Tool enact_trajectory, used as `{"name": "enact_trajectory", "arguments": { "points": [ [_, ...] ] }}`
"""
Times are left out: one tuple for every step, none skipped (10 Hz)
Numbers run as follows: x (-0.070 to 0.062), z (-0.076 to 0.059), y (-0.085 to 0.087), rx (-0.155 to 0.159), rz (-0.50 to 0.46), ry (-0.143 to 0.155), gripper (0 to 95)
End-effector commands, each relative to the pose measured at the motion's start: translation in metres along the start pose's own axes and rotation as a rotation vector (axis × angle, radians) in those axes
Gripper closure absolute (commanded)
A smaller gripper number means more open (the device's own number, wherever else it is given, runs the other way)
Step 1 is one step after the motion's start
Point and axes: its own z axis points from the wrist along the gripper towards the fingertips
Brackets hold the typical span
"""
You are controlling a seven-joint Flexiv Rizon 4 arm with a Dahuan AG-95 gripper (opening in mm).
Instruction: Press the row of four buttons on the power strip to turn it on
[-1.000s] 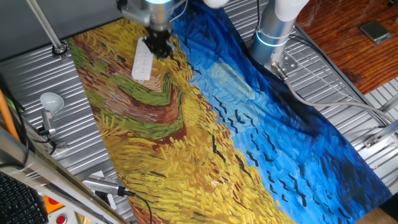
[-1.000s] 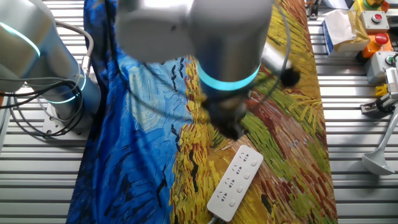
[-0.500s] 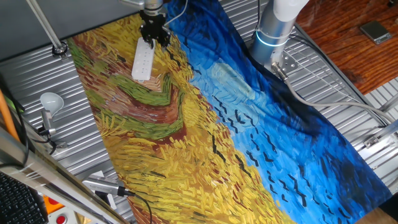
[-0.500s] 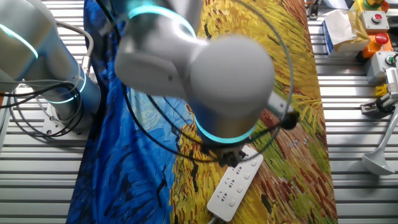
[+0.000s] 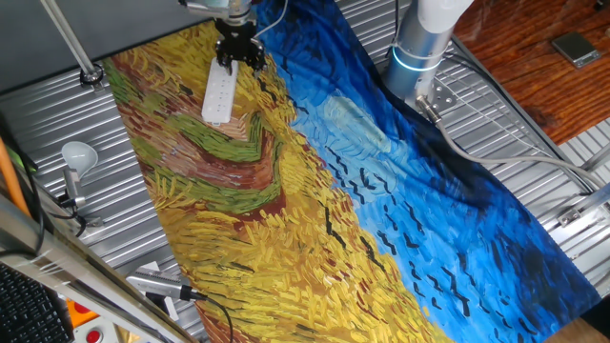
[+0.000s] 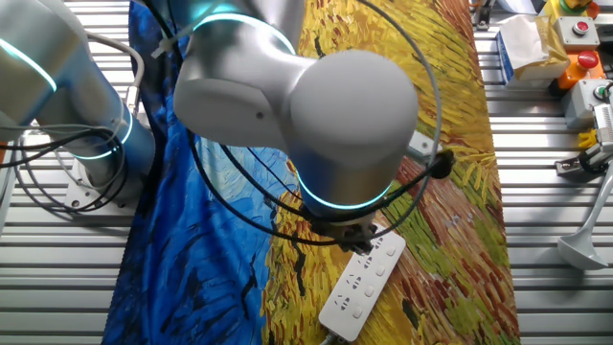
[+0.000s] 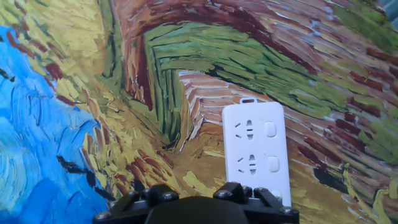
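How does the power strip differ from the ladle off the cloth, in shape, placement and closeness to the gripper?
The power strip is a flat, elongated bar; the ladle is a round bowl on a handle. The strip lies on the painted cloth; the ladle stands off it, over the ribbed metal table. The gripper hangs over the strip's end, far from the ladle. Both are white.

Bright, even light all over, no dark corners.
Showing up sharp and colorful on the painted cloth [image 5: 286,210]. Glaring a little on the white power strip [image 7: 257,152], washing out its top. Going soft and blurry on the big gray arm [image 6: 316,115] close to the camera. Casting only faint, small shadows beside the strip.
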Motion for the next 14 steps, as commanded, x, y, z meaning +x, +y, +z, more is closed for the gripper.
{"name": "enact_trajectory", "arguments": {
  "points": [
    [-0.004,0.0,0.002,0.011,0.121,-0.017,38.0],
    [-0.007,0.001,0.005,0.021,0.106,0.002,19.0],
    [-0.002,0.003,0.007,0.02,0.088,0.001,19.0],
    [0.006,0.008,0.01,0.018,0.07,0.002,19.0],
    [0.017,0.013,0.011,0.018,0.048,0.004,19.0],
    [0.025,0.018,0.009,0.018,0.026,0.004,19.0],
    [0.037,0.024,0.004,0.019,-0.006,0.004,19.0],
    [0.05,0.028,-0.001,0.023,-0.037,0.012,19.0],
    [0.061,0.03,-0.006,0.032,-0.057,0.026,19.0],
    [0.069,0.031,-0.016,0.034,-0.09,0.031,19.0],
    [0.071,0.032,-0.025,0.033,-0.118,0.032,19.0],
    [0.072,0.03,-0.034,0.039,-0.13,0.04,19.0],
    [0.072,0.03,-0.034,0.039,-0.123,0.039,19.0],
    [0.072,0.03,-0.034,0.037,-0.086,0.034,19.0]
  ]
}}
